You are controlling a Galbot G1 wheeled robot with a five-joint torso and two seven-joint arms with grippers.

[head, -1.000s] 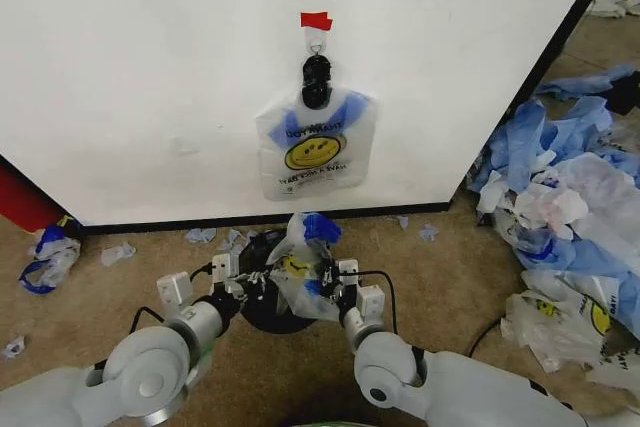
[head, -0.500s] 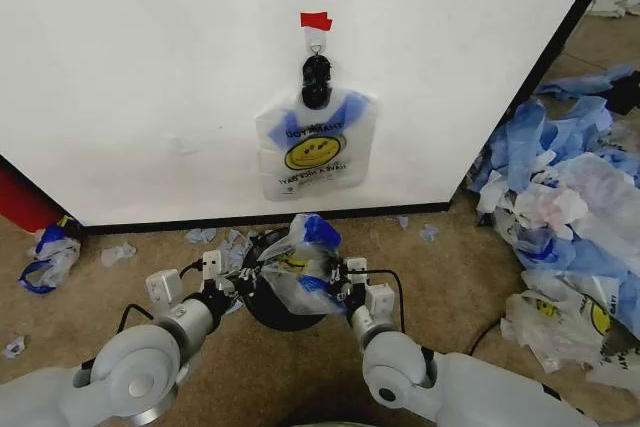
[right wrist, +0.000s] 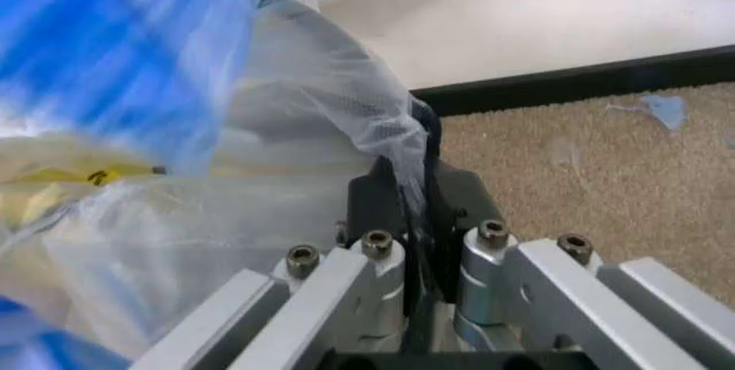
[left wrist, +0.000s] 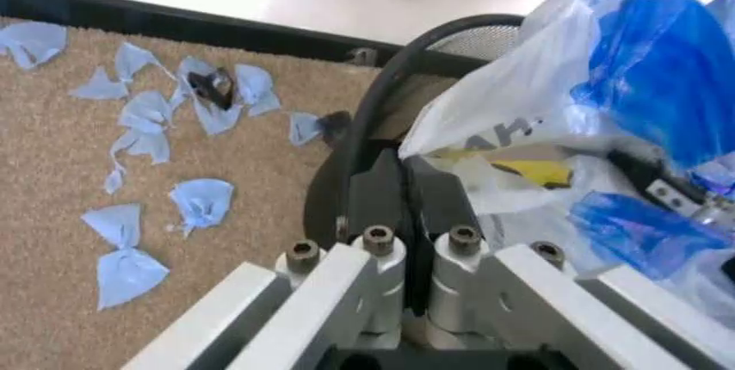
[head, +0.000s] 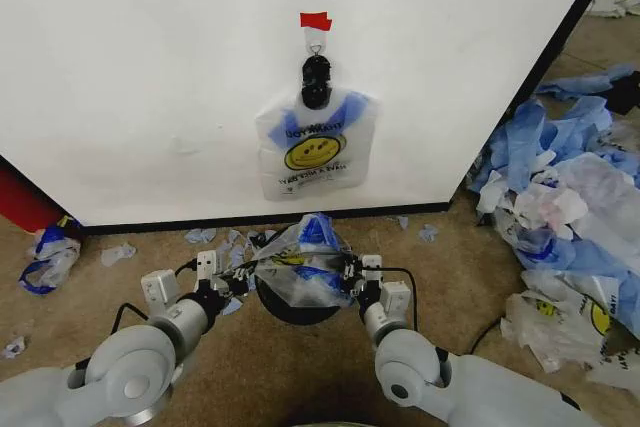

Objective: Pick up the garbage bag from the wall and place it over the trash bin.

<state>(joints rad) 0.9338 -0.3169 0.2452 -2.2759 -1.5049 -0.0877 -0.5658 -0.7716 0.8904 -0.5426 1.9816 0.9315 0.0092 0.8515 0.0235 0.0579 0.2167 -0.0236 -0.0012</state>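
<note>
Head view | left gripper and right gripper both clenched on garbage bag edges | over trash bin

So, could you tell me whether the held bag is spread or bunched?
Spread: both grippers stretch the garbage bag across the trash bin.

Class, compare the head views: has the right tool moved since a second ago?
Yes. The right tool, shut on the garbage bag, has shifted rightward over the trash bin, stretching the bag wider.
</note>
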